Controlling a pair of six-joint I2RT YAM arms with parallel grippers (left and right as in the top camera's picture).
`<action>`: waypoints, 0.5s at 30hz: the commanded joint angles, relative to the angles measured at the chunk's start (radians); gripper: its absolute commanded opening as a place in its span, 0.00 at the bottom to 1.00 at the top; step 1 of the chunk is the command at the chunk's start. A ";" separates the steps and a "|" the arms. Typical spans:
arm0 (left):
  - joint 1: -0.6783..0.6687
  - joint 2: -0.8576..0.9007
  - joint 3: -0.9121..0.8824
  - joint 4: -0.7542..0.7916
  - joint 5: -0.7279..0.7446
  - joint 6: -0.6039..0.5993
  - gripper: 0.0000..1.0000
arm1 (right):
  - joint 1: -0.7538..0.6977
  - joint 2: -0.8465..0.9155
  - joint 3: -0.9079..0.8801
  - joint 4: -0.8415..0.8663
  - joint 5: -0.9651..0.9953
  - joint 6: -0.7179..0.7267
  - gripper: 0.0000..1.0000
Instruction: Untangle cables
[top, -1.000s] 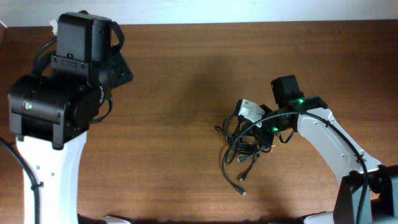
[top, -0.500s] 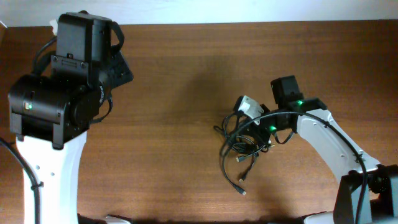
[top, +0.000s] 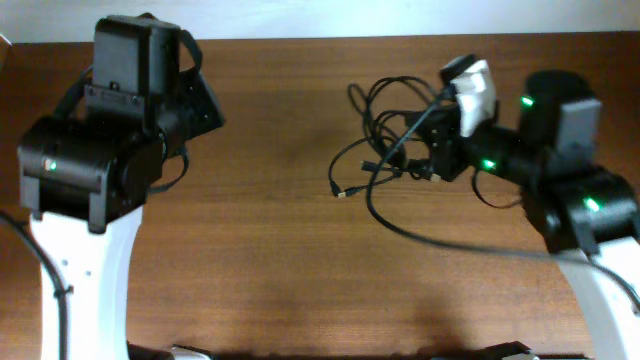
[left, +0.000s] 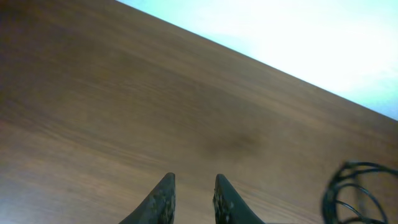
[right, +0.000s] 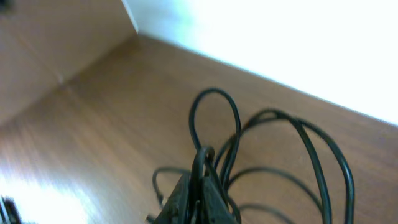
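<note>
The cables (top: 385, 150) are thin black cords looped in a tangle, lifted high off the table at the upper right of the overhead view. One plug end (top: 341, 190) dangles at the left. My right gripper (top: 428, 140) is shut on the cables; in the right wrist view its fingers (right: 199, 186) pinch a cord with loops (right: 267, 149) hanging beyond. My left gripper (left: 193, 186) is open and empty above bare wood, with a cable loop (left: 357, 193) at the right edge of its view.
The brown wooden table (top: 270, 260) fills the view. The left arm's bulky black body (top: 110, 130) stands at the upper left. A white wall edge (right: 280, 37) runs behind the table.
My right gripper has risen sharply and moved toward the back, lifting the whole cable bundle off the table. The cords now hang spread out. The left arm has shifted only slightly.
</note>
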 joint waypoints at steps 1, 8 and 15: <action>-0.003 0.094 -0.012 0.027 0.217 0.013 0.20 | 0.003 -0.081 0.029 -0.006 0.037 0.090 0.04; -0.104 0.314 -0.012 0.193 0.639 0.199 0.61 | 0.003 -0.112 0.029 -0.136 0.117 0.036 0.04; -0.183 0.365 -0.012 0.275 0.928 0.179 0.90 | 0.003 -0.112 0.029 -0.178 0.180 0.015 0.04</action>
